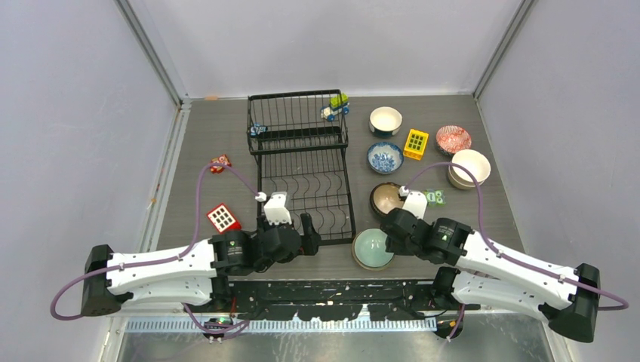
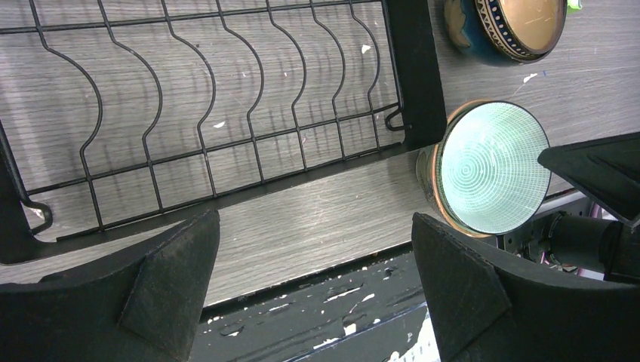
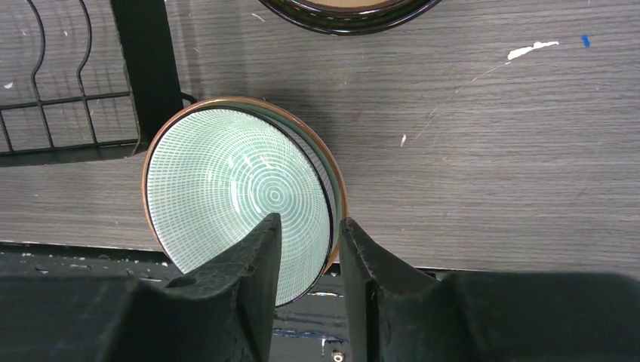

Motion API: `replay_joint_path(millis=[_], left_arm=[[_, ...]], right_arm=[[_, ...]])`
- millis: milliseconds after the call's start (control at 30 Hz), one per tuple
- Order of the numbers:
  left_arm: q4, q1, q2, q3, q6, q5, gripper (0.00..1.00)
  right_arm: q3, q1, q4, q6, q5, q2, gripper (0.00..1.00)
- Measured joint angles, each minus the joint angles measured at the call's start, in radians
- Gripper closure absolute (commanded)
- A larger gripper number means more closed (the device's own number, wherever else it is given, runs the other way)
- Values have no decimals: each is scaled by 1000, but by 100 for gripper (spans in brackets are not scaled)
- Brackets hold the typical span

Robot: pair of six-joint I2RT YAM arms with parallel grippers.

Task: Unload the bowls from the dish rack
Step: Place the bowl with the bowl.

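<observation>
Your right gripper (image 3: pixel 309 226) is partly open around the near rim of the pale green round ceramic bowl (image 3: pixel 234 188), one finger inside the bowl and the other against its outer wall. The bowl looks tipped a little. You cannot tell from these views whether its foot touches the grey wood-grain table (image 3: pixel 490 151). It sits just beside the front right corner of the large black wire dish rack (image 3: pixel 140 60), outside it. In the top view the same gripper (image 1: pixel 389 240) reaches the bowl (image 1: pixel 372 247) from the right.

Your left gripper (image 2: pixel 313 226) hangs with its fingers wide apart and nothing between them, over the table just in front of the rack's (image 2: pixel 411 75) near edge. The green bowl (image 2: pixel 494 166) is off to its right.

Further out, the other bowls stand on the table to the right of the rack (image 1: pixel 302 162):
- a dark brown round bowl (image 1: pixel 386 198) just beyond the green one
- a blue-and-white patterned bowl (image 1: pixel 385 157)
- a white bowl (image 1: pixel 386 120)
- a red-patterned bowl (image 1: pixel 453 139)
- a cream bowl (image 1: pixel 469 167)

A small yellow toy block (image 1: pixel 416 143) lies among them.
</observation>
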Motion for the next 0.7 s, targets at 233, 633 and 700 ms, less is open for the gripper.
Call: replay_joint_path(millis=[233,633,700], left_arm=[[0,0,0,0,0,0,0],[0,0,0,-4,1,-2,0],[0,0,0,-4,1,-2,0]], right_arm=[[16,0,-35,25,-3,7,72],[17,0,-63,63,-19,16,82],[16,0,-63,66,-21,16,83]])
